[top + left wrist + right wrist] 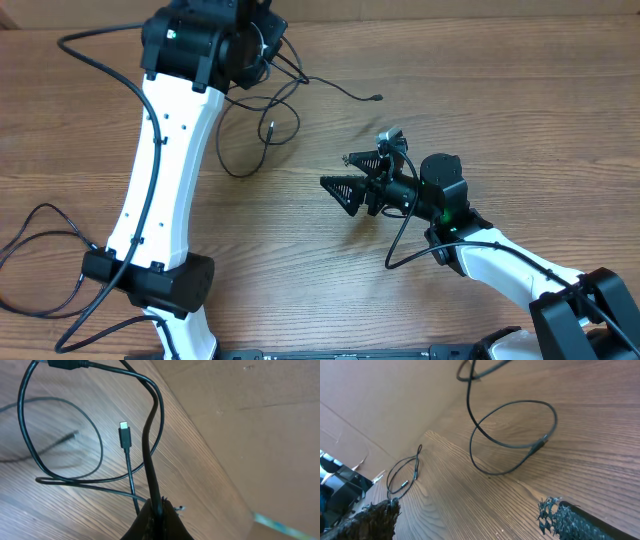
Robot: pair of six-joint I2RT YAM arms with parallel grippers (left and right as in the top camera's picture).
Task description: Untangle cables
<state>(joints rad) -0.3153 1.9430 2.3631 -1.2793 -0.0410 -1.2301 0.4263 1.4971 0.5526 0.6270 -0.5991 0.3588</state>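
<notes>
Two arms: both work over a wooden table (300,290); the left reaches to the far side, the right sits near the middle.
Left fingers (150,525): pressed together, pinching one black strand (148,465) that rises from between them.
Right fingers (345,192): spread wide over bare wood.
Cables (270,128): loose loops hanging over the far part of the table, just near of the left fingers and left of the right fingers; one end (376,98) trails right.
Plug (124,435): silver-tipped, dangling in the air.
Cardboard wall (260,420): along the table's far edge.
</notes>
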